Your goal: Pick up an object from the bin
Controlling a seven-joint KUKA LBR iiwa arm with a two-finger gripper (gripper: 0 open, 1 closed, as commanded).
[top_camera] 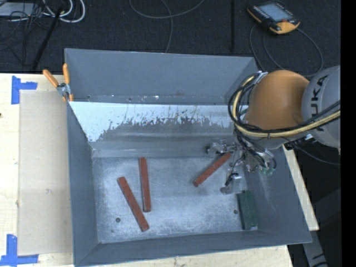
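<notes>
Hanging low at the centre right of the bin (167, 82), the claw (235, 168) meets the upper end of a slanted reddish-brown stick (207, 174); whether it is clenched or released I cannot tell. A dark green block (247, 209) lies just below it. Well apart, at lower left, lie a near-vertical stick (145, 184) and a diagonal stick (132, 203), close together.

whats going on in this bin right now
The KUKA arm reaches into the grey bin from the right. Its gripper sits low at the upper end of a slanted red-brown stick; whether it grips the stick cannot be told. A dark green block lies just below. The leftmost stick and its neighbouring stick lie apart, untouched.
</notes>
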